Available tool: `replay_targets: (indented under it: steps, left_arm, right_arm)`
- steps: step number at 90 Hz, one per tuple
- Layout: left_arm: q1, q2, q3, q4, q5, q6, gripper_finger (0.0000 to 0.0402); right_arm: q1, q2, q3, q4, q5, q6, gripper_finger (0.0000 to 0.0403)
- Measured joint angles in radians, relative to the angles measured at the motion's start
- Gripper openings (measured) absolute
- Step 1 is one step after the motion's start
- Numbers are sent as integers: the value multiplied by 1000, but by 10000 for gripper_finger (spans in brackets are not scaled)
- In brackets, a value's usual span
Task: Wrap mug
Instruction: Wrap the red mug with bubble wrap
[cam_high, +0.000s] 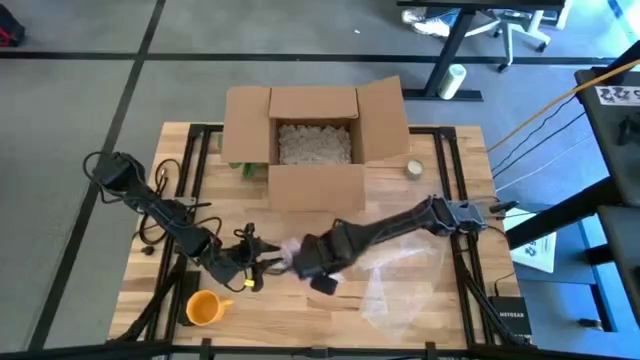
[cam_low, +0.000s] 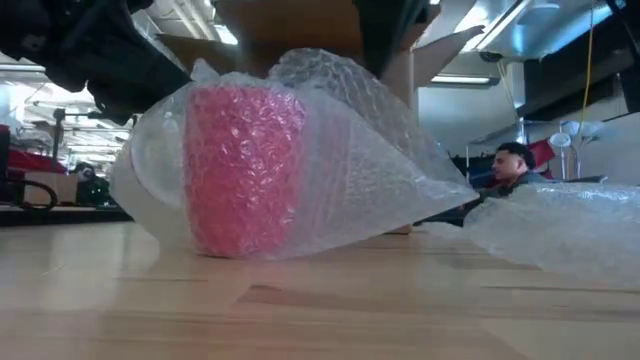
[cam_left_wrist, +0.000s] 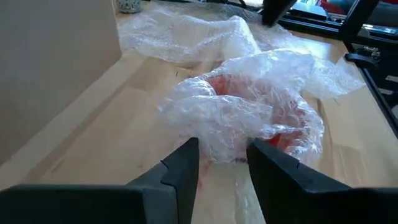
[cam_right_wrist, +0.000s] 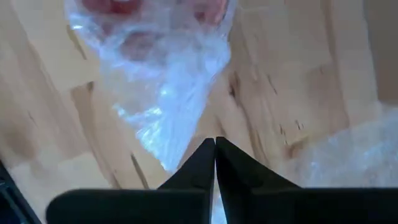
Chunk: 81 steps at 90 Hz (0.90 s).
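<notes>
A pink mug (cam_low: 245, 165) stands upright on the wooden table, covered in clear bubble wrap (cam_low: 360, 170). In the high view the bundle (cam_high: 290, 255) lies between my two grippers. My left gripper (cam_left_wrist: 224, 163) is open on the bundle's left. Its fingertips stand either side of the bunched wrap over the mug's top (cam_left_wrist: 233, 118); I cannot tell whether they touch it. My right gripper (cam_right_wrist: 215, 144), on the bundle's right (cam_high: 308, 264), is shut above the wrap's tail. My right gripper has nothing between its two shut fingers. The tail fans out from a free point toward the mug (cam_right_wrist: 124, 9). In the low view the wrap runs out from the mug in a stretched cone (cam_low: 430, 195) just above the table.
An open cardboard box (cam_high: 315, 140) with packing fill stands at the far middle. An orange mug (cam_high: 203, 308) sits near the front left. A loose sheet of bubble wrap (cam_high: 400, 275) lies to the right under my right arm. A small roll (cam_high: 414, 169) lies by the box.
</notes>
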Motion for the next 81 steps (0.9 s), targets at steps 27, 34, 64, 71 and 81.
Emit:
replay_targets:
  steps: [27, 34, 64, 71, 81]
  left_arm:
    - [0, 0, 0, 0, 44, -2, 117]
    - [0, 0, 0, 1, 60, -4, 117]
    - [-32, 0, 0, 16, 118, -11, 117]
    - [-44, 0, 0, 15, 119, -11, 117]
    - [-47, 0, 0, 16, 119, -16, 117]
  right_arm:
    - [95, 0, 0, 87, 229, 202, 0]
    - [119, -1, -10, 156, 301, 240, 0]
    - [234, -18, -342, 300, 358, 544, 0]
    - [273, -72, -409, 319, 394, 625, 0]
    - [316, -189, -492, 344, 486, 693, 0]
